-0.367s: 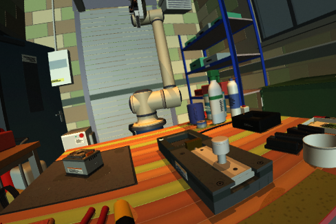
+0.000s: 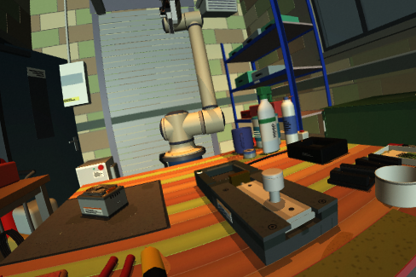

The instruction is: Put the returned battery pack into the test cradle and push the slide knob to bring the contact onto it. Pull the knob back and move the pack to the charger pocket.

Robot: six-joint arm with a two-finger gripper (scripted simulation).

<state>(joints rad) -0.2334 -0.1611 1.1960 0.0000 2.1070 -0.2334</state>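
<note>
The grey battery pack [image 2: 102,200] sits on a dark mat [image 2: 85,220] at the left of the orange bench, a label on its near side. My gripper [image 2: 169,22] hangs high above the bench near the ceiling, far from the pack; it is open and holds nothing. The test cradle [image 2: 266,210] lies at the bench's middle, a long dark fixture with an empty recess at its far end and a grey slide knob [image 2: 273,182] standing on its pale slider. A black open box, the charger pocket [image 2: 316,149], stands further back to the right.
Behind the bench are the arm's base [image 2: 187,131], a roller door and blue shelving [image 2: 277,50]. Bottles [image 2: 268,125] and a blue cup stand by the far edge. A white bowl [image 2: 396,184] and black blocks [image 2: 358,171] sit at right; red-handled tools lie at the near edge.
</note>
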